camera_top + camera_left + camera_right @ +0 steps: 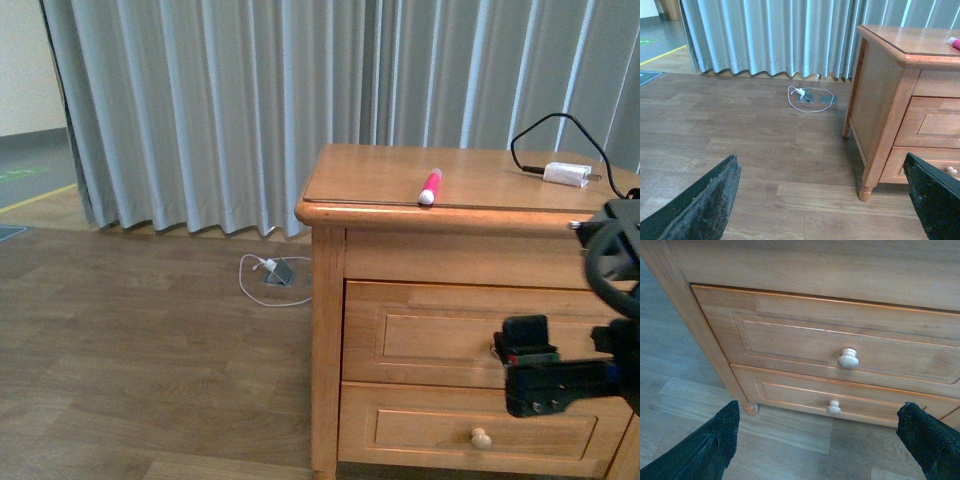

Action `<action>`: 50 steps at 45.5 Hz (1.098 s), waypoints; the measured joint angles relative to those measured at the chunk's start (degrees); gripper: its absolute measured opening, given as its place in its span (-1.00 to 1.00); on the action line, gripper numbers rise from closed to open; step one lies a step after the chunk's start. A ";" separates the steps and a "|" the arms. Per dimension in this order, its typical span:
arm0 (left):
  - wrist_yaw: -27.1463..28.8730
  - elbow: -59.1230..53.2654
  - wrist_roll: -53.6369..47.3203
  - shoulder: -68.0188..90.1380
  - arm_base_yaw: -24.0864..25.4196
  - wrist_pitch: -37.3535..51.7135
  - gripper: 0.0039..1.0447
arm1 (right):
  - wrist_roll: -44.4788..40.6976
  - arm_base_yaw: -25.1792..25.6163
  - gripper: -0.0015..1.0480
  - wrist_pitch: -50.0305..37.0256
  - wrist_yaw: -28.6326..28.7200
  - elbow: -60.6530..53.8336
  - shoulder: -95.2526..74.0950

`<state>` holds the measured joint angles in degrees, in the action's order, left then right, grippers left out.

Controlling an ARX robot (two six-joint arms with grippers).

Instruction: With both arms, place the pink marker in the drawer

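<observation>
The pink marker (430, 186) lies on top of the wooden nightstand (380, 170), near its front edge; its end also shows in the left wrist view (953, 42). The upper drawer (430, 335) (790, 340) is shut, and its round knob (848, 358) shows in the right wrist view. My right gripper (527, 350) (819, 410) hangs open in front of that drawer, a little short of the knob, with nothing between its fingers (715, 445). My left gripper (820, 160) is open over the floor, left of the nightstand (880, 100), holding nothing. It is out of the front view.
The lower drawer (400, 430) with its knob (481, 437) (834, 407) is shut. A white charger plug (565, 173) with a black cable sits at the back right of the nightstand top. Grey curtains (250, 100) hang behind. A white cable (265, 275) loops on the wooden floor.
</observation>
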<state>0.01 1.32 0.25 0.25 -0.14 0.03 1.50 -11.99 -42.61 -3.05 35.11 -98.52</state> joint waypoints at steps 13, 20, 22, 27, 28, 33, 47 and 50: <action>0.00 0.00 0.00 0.00 0.00 0.00 0.89 | -0.26 -1.29 0.84 -1.51 -4.26 14.05 -17.03; 0.00 0.00 0.00 0.00 0.00 0.00 0.89 | -0.55 -0.87 0.84 -1.60 -5.66 19.10 -22.34; 0.00 0.00 0.00 0.00 0.00 0.00 0.89 | -0.83 -0.63 0.84 -1.68 -5.97 20.41 -23.65; 0.00 0.00 0.00 0.00 0.00 0.00 0.89 | -1.18 0.04 0.84 -1.81 -6.60 22.88 -26.23; 0.00 0.00 0.00 0.00 0.00 0.00 0.89 | -1.27 0.24 0.84 -1.81 -6.64 23.41 -26.75; 0.00 0.00 0.00 0.00 0.00 0.00 0.89 | -1.49 0.90 0.84 -1.81 -6.99 25.00 -28.50; 0.00 0.00 0.00 0.00 0.00 0.00 0.89 | -2.34 2.82 0.84 -1.53 -7.45 29.11 -32.63; 0.00 0.00 0.00 0.00 0.00 0.00 0.89 | -2.29 3.08 0.84 -1.25 -7.63 29.73 -33.09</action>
<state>0.01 1.32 0.25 0.25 -0.14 0.03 -0.80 -8.91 -43.86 -10.68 64.84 -131.61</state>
